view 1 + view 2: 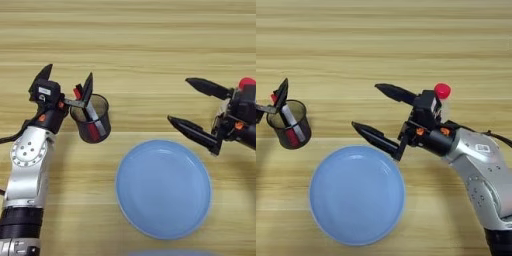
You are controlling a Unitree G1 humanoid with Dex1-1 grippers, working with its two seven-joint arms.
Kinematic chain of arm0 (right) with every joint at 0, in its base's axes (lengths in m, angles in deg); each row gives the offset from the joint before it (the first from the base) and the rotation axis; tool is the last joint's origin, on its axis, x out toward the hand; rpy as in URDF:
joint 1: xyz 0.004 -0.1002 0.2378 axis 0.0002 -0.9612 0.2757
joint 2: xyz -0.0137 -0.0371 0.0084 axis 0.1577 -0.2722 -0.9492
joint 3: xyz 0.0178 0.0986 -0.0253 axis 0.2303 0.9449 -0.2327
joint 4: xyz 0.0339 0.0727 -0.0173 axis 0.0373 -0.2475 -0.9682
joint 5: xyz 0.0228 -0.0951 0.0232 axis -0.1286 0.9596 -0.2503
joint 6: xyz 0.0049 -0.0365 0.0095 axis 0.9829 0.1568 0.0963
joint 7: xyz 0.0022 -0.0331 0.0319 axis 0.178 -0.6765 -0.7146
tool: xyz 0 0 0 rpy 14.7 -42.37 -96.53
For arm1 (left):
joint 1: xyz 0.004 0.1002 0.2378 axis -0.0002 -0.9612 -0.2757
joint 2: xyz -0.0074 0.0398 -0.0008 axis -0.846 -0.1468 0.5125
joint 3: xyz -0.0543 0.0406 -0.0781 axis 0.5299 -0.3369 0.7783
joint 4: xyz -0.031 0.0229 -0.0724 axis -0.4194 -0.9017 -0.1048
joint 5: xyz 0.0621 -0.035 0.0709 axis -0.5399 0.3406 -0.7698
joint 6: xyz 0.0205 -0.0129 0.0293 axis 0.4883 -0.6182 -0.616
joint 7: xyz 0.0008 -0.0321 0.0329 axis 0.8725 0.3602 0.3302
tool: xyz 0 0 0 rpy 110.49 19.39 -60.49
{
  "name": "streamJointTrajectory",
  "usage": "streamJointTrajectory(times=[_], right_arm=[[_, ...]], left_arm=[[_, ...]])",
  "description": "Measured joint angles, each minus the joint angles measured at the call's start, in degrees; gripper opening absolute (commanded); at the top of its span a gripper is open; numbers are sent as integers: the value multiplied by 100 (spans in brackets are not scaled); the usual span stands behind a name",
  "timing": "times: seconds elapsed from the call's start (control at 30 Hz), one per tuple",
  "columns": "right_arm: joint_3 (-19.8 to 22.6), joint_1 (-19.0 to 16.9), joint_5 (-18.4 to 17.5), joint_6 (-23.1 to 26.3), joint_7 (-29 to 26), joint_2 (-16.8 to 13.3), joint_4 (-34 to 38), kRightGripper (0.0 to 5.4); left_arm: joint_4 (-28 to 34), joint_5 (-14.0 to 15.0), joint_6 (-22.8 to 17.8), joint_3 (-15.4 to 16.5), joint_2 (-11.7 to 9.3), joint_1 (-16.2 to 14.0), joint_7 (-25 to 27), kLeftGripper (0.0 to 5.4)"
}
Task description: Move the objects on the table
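The dark translucent pen cup [92,120] stands at the left of the table, holding a white marker [96,121] and a red-capped one [93,133]. My left gripper [67,82] is open; one finger hovers above the cup's far left rim and the other points away to the left. The round light-blue plate [163,187] lies front and centre. My right gripper [365,105] hangs open just beyond the plate's far right edge, holding nothing. Behind its wrist stands the small clear bottle, of which little beyond the red cap [442,90] shows.
The light wood-grain table [150,40] stretches bare across the far quarter. A thin pale-blue edge [165,253] shows at the bottom of the left eye view. My right forearm [481,160] crosses the front right corner.
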Motion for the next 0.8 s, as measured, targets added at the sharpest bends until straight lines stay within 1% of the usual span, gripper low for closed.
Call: streamJointTrajectory(times=[0.13,0.23,0.4,0.5,0.63,0.8], right_arm=[[372,165,146,-136,463,8,-31,540],[694,266,309,-266,850,7,-196,540],[973,308,512,-449,1173,7,-522,540],[1133,318,616,-611,1210,-11,-729,540],[1264,315,712,-642,1249,-35,-1040,540],[1322,311,774,-662,1205,-87,-1413,540]], left_arm=[[0,0,0,0,0,0,1,536],[-1,0,1,1,0,0,1,536],[-2,0,3,2,2,1,1,536],[-10,0,4,6,2,2,2,536],[-30,1,6,13,2,3,8,536],[-53,2,10,18,1,7,35,536]])
